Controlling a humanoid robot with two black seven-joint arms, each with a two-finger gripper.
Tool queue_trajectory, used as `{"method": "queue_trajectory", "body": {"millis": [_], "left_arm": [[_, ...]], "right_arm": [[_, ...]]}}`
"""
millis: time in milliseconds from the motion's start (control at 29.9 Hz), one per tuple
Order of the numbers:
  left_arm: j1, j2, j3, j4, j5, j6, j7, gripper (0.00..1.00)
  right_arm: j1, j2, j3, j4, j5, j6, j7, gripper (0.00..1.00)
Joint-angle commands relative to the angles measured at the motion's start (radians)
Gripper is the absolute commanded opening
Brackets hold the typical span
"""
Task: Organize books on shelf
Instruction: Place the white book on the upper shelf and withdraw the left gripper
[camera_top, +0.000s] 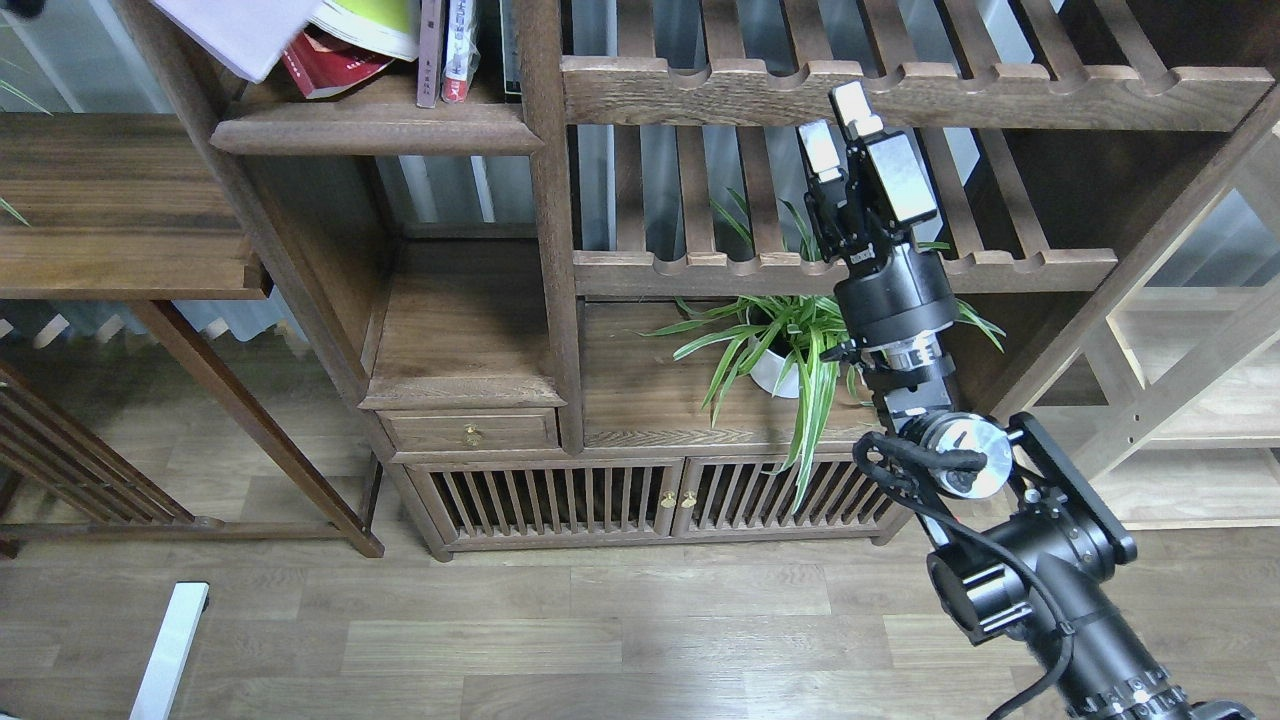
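Three books lie in a loose, tilted pile at the left end of the shelf (375, 125), a dark brown board with a thick rounded front edge, at the top left. The pale lilac book (240, 35) lies on top and sticks out past the shelf's left post. The dark red book (325, 65) lies under it. The yellow-green book (375, 22) leans beside them. My right gripper (840, 128) is raised in front of the slatted racks, far right of the books, its fingers slightly apart and empty. My left gripper is out of view.
Thin upright books (445, 50) stand at the shelf's right end against a post. Slatted racks (900, 95) lie behind my right gripper. A potted plant (790, 350) stands below it. A dark table (120, 200) is at the left, a pale wood unit (1200, 400) at the right.
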Motion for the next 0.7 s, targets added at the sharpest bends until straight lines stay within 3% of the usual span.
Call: {"method": "queue_trajectory", "body": {"millis": [0, 267, 501, 669], "left_arm": [[-0.002, -0.039, 0.007, -0.016, 0.004, 0.113, 0.002, 0.01], [-0.031, -0.257, 0.029, -0.022, 0.140, 0.302, 0.017, 0.02], [-0.080, -0.387, 0.082, 0.019, 0.276, 0.379, 0.060, 0.02], [-0.137, -0.403, 0.104, 0.073, 0.286, 0.408, 0.075, 0.02]], "right_arm": [[-0.006, -0.042, 0.005, 0.000, 0.000, 0.000, 0.000, 0.73], [-0.055, -0.080, 0.051, 0.000, 0.002, 0.000, 0.000, 0.73], [-0.057, -0.080, 0.082, 0.000, 0.006, 0.000, 0.002, 0.73], [-0.075, -0.080, 0.109, -0.001, 0.008, 0.000, 0.002, 0.73]]}}
